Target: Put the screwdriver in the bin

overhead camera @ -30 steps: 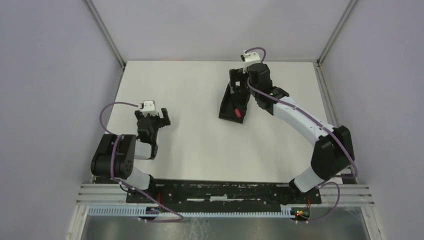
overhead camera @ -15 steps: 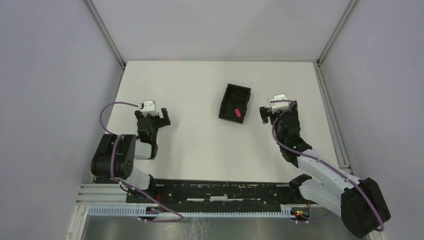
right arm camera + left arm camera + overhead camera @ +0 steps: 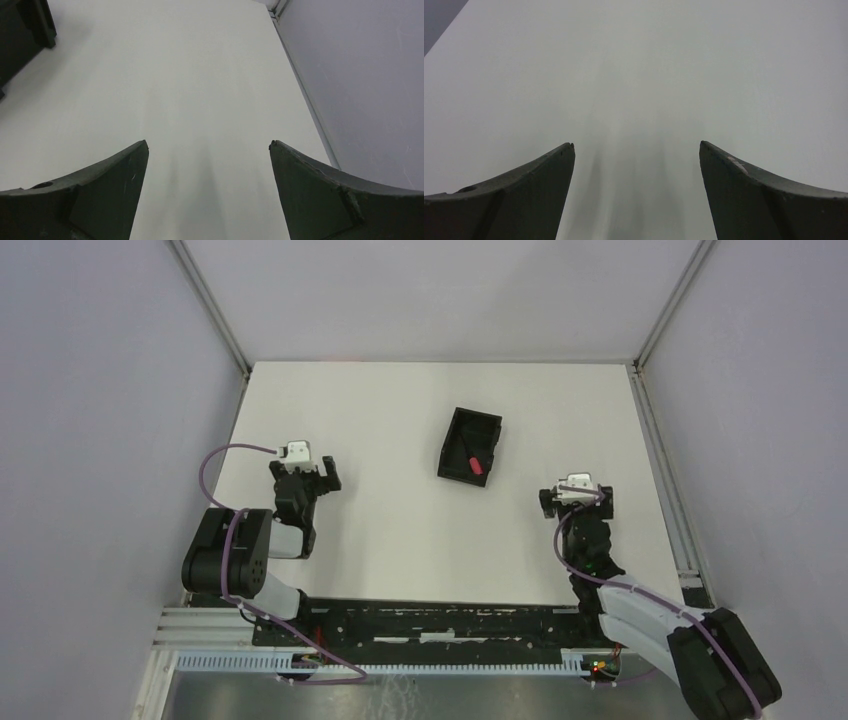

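- Screwdriver (image 3: 476, 464): it lies inside the bin (image 3: 446, 448), with its red handle near the bin's near end. The dark shaft is hard to pick out against the black plastic. As far as I can tell it runs along the bin's long side, pointing away from the arms.
- The bin sits out on the white table (image 3: 370, 410), roughly mid-width and angled a little off square to the table's edges.
- The right gripper (image 3: 576, 498) is the nearer of the two. From it, the bin and screwdriver lie ahead and off to its left, apart from it and not touching. Its jaws stand wide apart with nothing between them, and its wrist view shows only bare tabletop between the fingers.
- The left gripper (image 3: 303, 472) is well apart from the bin on the other side. Its jaws are also spread and it holds nothing.
- Judging from how things lie, the screwdriver is already where the task wants it. Any further move would need the right arm to reach forward and leftward, lining up across the handle.
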Controlling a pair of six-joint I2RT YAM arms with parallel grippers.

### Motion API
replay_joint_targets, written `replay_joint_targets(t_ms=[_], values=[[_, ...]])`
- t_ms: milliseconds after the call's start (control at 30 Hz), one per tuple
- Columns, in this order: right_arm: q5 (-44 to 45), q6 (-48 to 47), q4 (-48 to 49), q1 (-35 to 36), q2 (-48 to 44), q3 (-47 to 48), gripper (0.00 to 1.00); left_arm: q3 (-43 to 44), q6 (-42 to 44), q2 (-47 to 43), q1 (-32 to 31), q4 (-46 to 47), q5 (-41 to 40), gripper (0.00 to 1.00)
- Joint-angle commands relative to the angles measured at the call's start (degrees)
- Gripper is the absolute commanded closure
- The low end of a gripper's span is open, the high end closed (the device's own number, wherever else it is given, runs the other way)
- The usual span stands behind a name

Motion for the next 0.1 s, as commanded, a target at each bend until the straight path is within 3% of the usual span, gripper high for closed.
replay_joint_targets(t_ms=[0, 67], values=[[0.02, 0.47, 7.38, -0.22, 0.32, -0.38, 0.02, 0.06, 0.97, 0.32, -0.18, 3.16, -0.11, 0.0], [-0.06, 0.39, 7.61, -0.39, 0.24, -0.35, 0.02, 0.04, 0.97, 0.34, -0.16, 3.12, -0.08, 0.0]])
